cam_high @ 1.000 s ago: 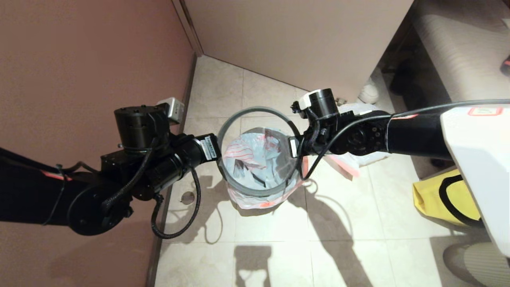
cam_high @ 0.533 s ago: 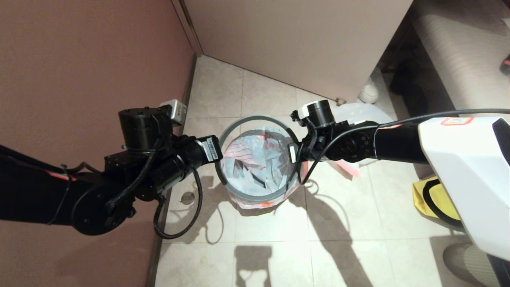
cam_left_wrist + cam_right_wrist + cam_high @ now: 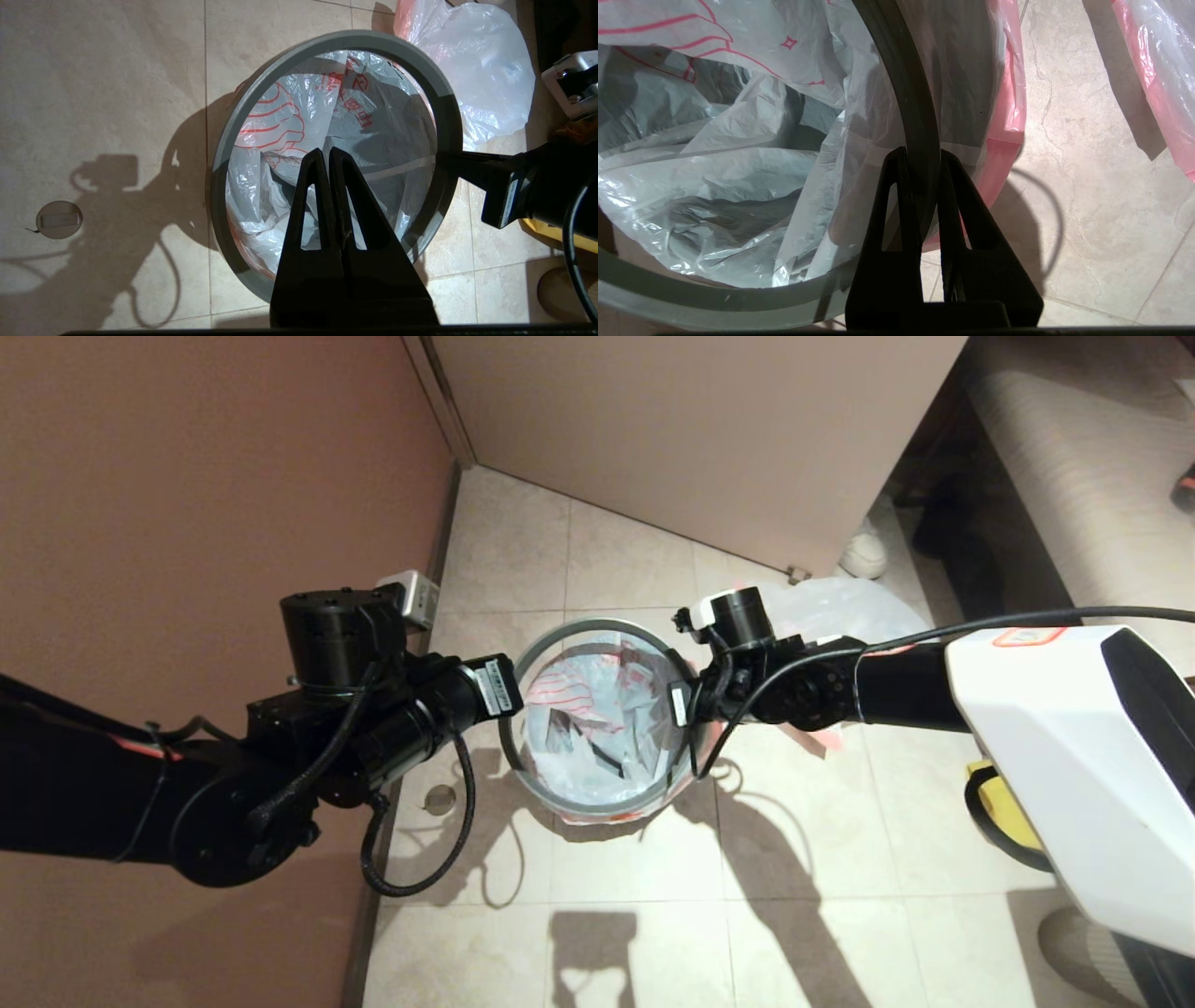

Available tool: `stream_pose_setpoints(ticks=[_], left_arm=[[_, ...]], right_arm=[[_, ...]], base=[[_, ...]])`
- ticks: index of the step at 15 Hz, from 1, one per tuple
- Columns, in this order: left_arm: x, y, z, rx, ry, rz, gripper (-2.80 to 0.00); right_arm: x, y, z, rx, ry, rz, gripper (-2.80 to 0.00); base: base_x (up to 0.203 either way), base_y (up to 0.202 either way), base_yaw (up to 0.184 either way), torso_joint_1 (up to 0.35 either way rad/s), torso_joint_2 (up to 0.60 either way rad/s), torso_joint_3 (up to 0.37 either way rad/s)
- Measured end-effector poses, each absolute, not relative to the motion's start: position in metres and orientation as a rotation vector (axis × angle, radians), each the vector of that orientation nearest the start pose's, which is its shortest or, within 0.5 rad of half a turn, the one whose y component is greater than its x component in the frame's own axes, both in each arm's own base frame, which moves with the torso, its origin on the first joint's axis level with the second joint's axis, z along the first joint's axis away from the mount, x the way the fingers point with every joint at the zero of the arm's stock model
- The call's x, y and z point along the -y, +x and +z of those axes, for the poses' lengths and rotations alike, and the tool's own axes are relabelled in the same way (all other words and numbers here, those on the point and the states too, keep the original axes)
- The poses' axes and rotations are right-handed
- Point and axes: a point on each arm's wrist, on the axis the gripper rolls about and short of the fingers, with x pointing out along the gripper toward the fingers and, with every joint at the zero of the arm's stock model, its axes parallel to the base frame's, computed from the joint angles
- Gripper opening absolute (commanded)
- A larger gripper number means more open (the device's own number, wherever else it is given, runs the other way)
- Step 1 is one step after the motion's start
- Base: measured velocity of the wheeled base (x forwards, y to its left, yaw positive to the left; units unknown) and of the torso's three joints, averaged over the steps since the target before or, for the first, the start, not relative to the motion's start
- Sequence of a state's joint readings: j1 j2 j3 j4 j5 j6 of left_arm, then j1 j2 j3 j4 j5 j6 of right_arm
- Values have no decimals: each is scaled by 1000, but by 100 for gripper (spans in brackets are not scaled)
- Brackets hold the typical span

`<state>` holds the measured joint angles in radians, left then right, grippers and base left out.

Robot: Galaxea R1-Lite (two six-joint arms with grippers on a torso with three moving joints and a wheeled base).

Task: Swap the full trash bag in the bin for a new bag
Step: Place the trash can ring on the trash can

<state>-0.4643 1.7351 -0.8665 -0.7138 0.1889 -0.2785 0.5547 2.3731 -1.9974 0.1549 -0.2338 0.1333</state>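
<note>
The grey hoop (image 3: 597, 623) hangs level just above the bin (image 3: 966, 93), which shows only as a dark wall through its liner. My right gripper (image 3: 920, 156) is shut on the hoop (image 3: 906, 93) at its right side (image 3: 689, 709). The new bag (image 3: 583, 709) with red print lines the bin, its pink hem folded over the outside. My left gripper (image 3: 325, 154) is shut with nothing between its fingers and reaches over the hoop's left side (image 3: 515, 705), above the bag's opening. The full trash bag (image 3: 840, 607) lies on the floor behind the right arm.
A brown wall (image 3: 187, 476) runs close along the left, and a beige panel (image 3: 700, 429) stands behind the bin. A yellow fabric bag (image 3: 1004, 803) sits at the right under my right arm. A round floor drain (image 3: 439, 798) lies left of the bin.
My right gripper has carried the hoop down towards the bin's mouth, and the right arm has swung lower and leftwards. The left arm has sunk only slightly.
</note>
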Motion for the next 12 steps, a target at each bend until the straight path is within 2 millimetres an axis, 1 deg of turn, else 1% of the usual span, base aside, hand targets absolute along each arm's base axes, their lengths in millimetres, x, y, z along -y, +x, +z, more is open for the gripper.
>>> stream_pose_setpoints(ticks=[5, 12], left_arm=[[140, 289, 194, -189, -225, -254, -280], [141, 291, 192, -196, -223, -253, -280]], right_arm=[[-258, 426, 151, -521, -136, 264, -280], [-260, 428, 148, -500, -157, 261, -280]], base=[[0, 0, 0, 0, 0, 0], [0, 0, 0, 0, 0, 0]])
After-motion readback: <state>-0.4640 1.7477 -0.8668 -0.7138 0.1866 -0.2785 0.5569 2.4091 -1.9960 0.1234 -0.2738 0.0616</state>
